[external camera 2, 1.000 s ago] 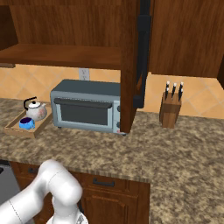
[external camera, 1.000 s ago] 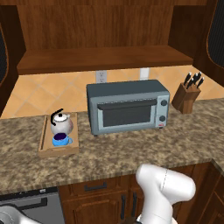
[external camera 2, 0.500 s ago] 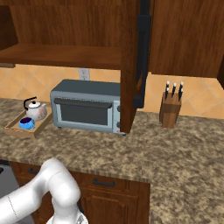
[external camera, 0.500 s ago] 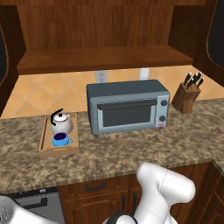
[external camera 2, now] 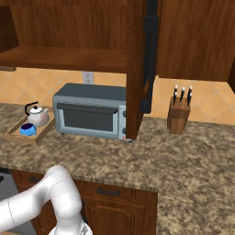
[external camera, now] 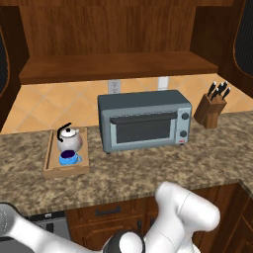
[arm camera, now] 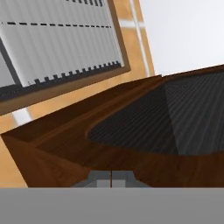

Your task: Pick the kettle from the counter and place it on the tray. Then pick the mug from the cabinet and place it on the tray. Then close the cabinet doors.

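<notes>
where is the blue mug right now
The mug sits on the tray at the counter's left end, just in front of the kettle, left of the toaster oven.

Tray [external camera: 49,158] on counter [external camera: 148,170], left of toaster oven [external camera: 144,120]. Kettle [external camera: 68,139] and mug [external camera: 69,157] in tray, mug in front. Knife block [external camera: 211,107] right of oven. Cabinet [external camera: 118,64] above.

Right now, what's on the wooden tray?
On the tray sit the kettle and, in front of it, the blue mug. The tray floor beneath them is hidden.
</notes>
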Available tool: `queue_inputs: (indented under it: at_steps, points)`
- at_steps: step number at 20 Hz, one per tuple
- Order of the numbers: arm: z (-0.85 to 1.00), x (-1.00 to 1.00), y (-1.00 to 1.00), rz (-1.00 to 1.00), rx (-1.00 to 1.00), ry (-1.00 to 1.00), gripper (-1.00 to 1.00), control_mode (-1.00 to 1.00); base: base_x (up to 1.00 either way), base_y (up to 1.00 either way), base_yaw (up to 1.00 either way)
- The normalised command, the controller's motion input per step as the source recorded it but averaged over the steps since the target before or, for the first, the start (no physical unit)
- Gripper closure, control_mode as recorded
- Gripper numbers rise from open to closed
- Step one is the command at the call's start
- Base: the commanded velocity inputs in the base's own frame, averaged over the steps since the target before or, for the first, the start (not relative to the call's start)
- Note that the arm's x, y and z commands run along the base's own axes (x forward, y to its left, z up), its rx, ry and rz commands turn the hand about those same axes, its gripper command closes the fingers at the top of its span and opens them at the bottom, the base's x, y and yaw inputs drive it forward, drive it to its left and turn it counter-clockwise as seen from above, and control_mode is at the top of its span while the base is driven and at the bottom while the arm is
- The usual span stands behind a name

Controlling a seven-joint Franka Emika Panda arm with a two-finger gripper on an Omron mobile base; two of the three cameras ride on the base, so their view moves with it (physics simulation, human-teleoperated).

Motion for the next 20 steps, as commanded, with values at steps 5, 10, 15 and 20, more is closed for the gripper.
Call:
queue_inputs:
  at_steps: [5,10,15,20]
  points:
    - [0.20,0.33,0.02,-0.13,0.00,-0.04,1.00,-1.00,0.00,0.00,0.00]
    - [0.29,0.07,-0.03,-0.14,0.00,-0.04,1.00,-1.00,0.00,0.00,0.00]
    - [0.21,-0.01,-0.34,-0.11,0.00,-0.08,1.00,-1.00,0.00,0.00,0.00]
    - [0.12,0.00,-0.64,-0.13,0.00,-0.09,1.00,-1.00,0.00,0.00,0.00]
